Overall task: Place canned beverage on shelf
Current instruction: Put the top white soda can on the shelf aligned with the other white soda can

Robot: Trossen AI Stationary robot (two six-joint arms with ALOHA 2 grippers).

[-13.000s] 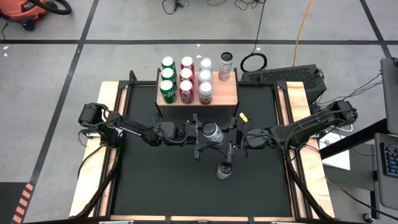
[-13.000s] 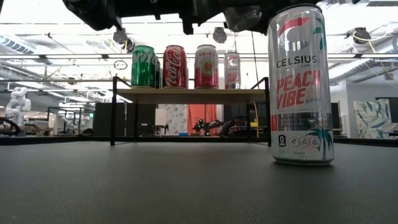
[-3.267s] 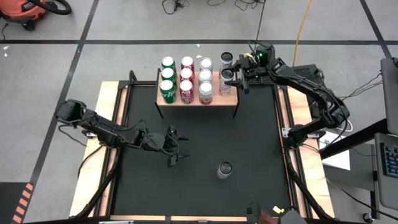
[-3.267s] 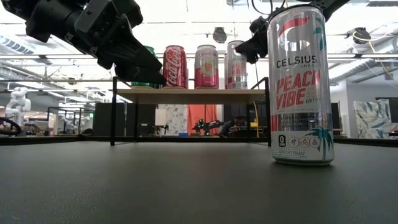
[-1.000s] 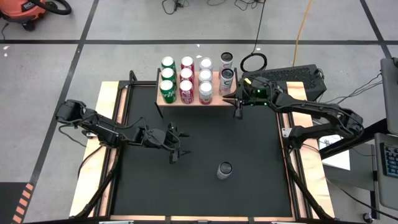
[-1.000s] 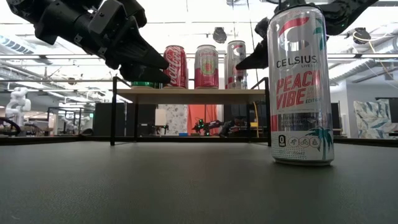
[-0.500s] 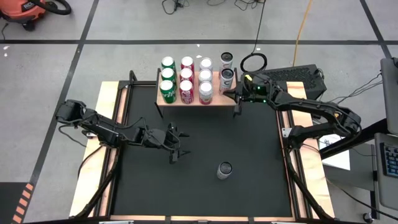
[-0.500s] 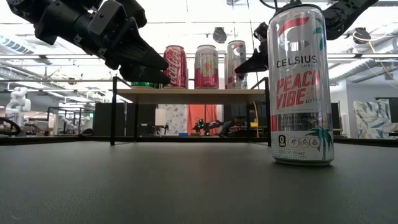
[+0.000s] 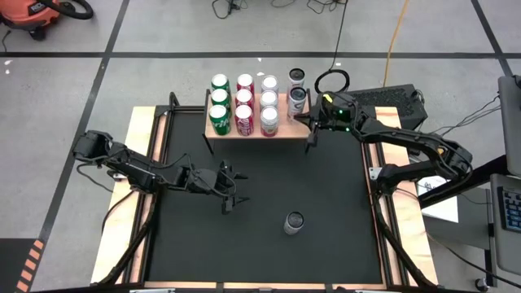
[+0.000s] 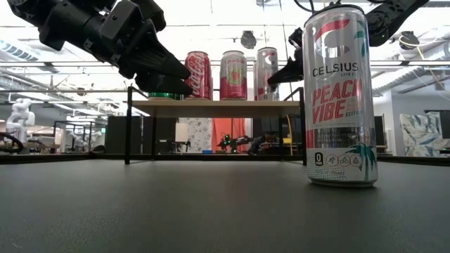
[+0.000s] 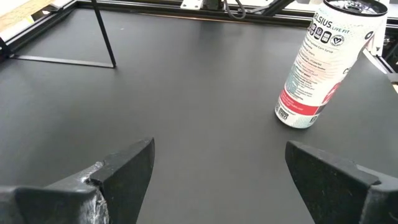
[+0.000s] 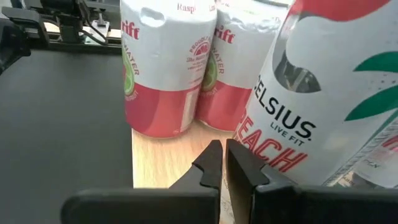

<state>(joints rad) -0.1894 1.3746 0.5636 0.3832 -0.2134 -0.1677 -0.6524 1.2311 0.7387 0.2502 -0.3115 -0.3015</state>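
Note:
The shelf [image 9: 285, 130] stands at the mat's far edge with several cans on its wooden top, among them a tall white Celsius can [image 9: 298, 99] at its right end. A second tall Celsius can [image 9: 294, 221] stands upright on its base on the black mat, nearer the front. My right gripper [image 9: 304, 120] is shut, its tips just beside the lower wall of the shelf's right-end can [image 12: 311, 118]. My left gripper [image 9: 231, 192] hangs open above the mat's left half, holding nothing. The mat's can [image 11: 323, 62] stands well beyond its fingers. My right gripper's shut fingertips [image 12: 211, 155] come about level from the table's right side, low over the shelf's wood [image 12: 165, 162], close against the lower wall of the right-end Celsius can. I cannot tell whether they touch it.
Two pink-and-white cans [image 12: 165, 68] stand just beyond the right fingertips. Green [image 9: 218, 102] and red [image 9: 244, 102] cans fill the shelf's left part. The shelf's thin black legs [image 10: 304, 126] reach down to the mat. Bare mat lies between the two arms.
My right gripper has swung a little toward the table's far edge, closer to the right-end can on the shelf, its fingers staying together. The left arm and the can on the mat have kept still.

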